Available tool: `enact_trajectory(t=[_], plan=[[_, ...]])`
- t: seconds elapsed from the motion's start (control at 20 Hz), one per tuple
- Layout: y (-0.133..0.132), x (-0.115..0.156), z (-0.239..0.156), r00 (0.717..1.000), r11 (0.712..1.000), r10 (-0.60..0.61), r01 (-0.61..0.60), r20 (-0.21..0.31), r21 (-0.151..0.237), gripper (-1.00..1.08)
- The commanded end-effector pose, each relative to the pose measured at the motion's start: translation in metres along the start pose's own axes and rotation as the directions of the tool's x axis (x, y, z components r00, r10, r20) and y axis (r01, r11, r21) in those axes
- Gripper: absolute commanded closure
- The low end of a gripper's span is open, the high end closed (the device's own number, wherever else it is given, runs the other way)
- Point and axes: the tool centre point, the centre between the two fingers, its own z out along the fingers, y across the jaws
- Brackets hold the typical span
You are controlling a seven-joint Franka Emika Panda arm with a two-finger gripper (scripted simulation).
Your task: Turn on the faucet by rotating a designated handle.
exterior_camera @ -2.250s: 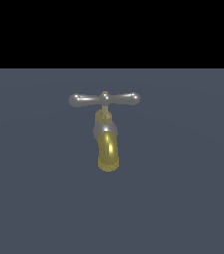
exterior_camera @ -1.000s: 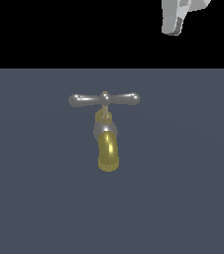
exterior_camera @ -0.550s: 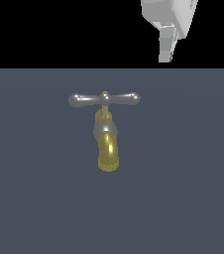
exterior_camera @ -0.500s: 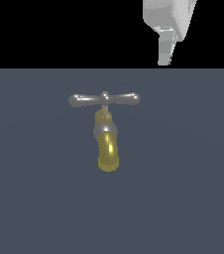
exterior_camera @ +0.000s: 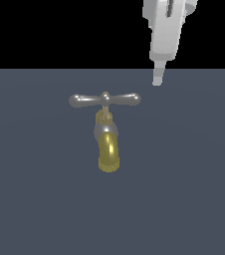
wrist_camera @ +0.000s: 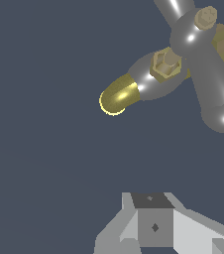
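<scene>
I've got the gripper (exterior_camera: 157, 79) hanging just above and off the exterior view's right end of the handle (exterior_camera: 104, 99), clear of it, faucet (exterior_camera: 107, 142) mid-floor, and I can't tell if the fingers are parted.

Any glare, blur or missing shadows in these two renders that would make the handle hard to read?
Exterior view: sharp, evenly lit; the handle shows small specular highlights, the faucet spout a soft sheen; I see no cast shadows on the grey surface, and the top is flat black behind the gripper. Wrist view: bright glare spots on the handle's bulbous ends, no blur; the handle is cropped at the frame edge.
</scene>
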Motion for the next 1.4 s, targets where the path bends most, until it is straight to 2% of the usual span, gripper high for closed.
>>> enact_trajectory(t=[0.0,0.3,0.7,1.05,1.35], plan=[[0.008,0.003,0.009,0.999,0.999,-0.053,0.053,0.001,-0.001,1.08],[0.024,0.012,0.031,0.985,0.985,-0.174,0.174,0.002,0.0,1.08],[0.041,0.026,0.055,0.952,0.952,-0.305,0.305,0.002,0.001,1.08],[0.049,0.034,0.068,0.928,0.928,-0.373,0.373,0.0,0.002,1.08],[0.051,0.037,0.072,0.919,0.919,-0.395,0.395,-0.001,0.002,1.08]])
